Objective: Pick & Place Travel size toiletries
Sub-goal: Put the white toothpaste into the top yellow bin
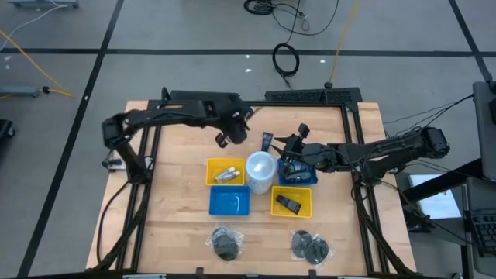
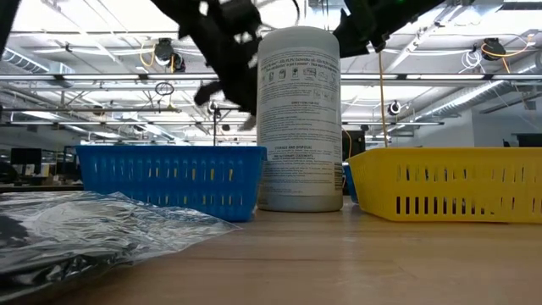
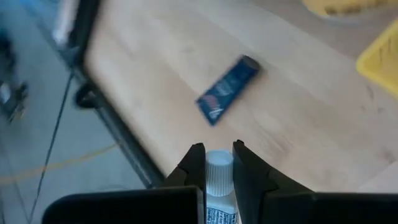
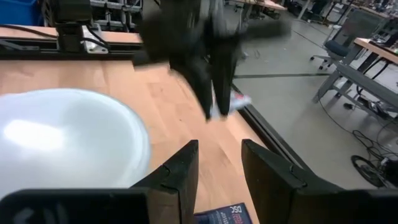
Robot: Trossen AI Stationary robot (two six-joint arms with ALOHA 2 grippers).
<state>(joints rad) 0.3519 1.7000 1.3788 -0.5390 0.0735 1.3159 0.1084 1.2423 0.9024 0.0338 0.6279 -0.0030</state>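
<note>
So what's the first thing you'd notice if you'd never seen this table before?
Probably the big white tub, standing tall in the middle of the table among the blue and yellow baskets. Next, the left gripper up in the air over the far side of the table, jaws shut on a small white tube. Below it a dark blue pack lies alone on the bare wood.

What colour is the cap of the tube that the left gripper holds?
White; the tube shows best in the left wrist view.
</note>
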